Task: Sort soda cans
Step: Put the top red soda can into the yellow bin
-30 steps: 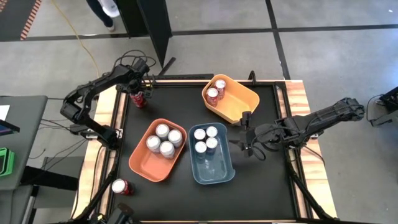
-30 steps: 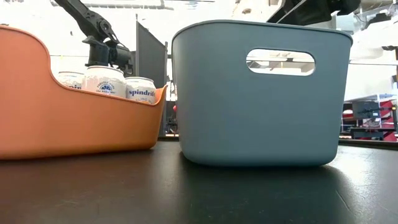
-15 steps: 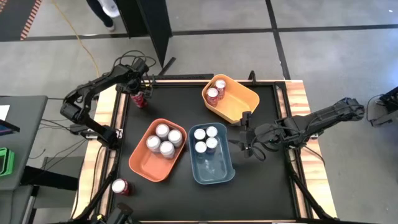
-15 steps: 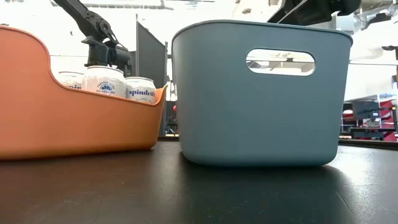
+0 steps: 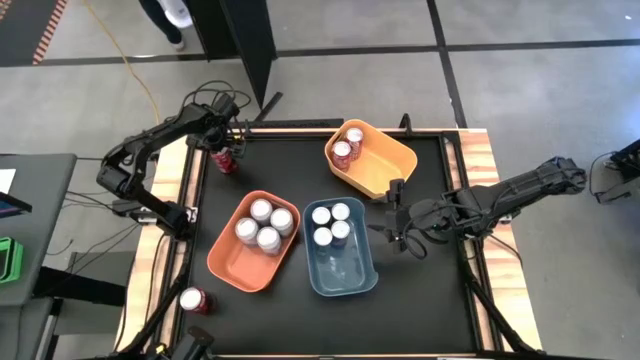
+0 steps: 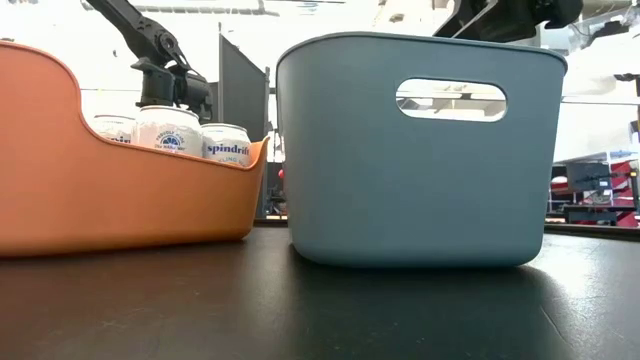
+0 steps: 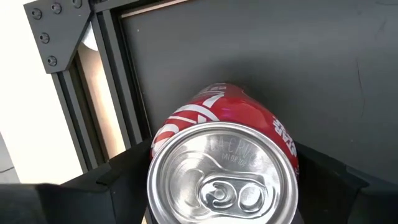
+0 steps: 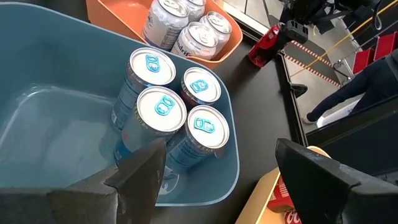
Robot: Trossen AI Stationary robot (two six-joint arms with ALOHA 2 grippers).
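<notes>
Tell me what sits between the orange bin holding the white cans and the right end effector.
The blue bin, holding four cans, stands between the orange bin and the right end effector; the high view shows it.

The left arm reaches in a bent arc toward the table's far left corner, its wrist angled down. The left gripper [image 5: 226, 156] stands with one dark finger [image 7: 124, 171] on each side of a red soda can [image 7: 224, 168]; it grips the can. The right arm stretches in high from the right edge, nearly level, elbow outward. The right gripper [image 5: 397, 232] hangs with its fingers [image 8: 140, 171] spread apart, holding nothing.
</notes>
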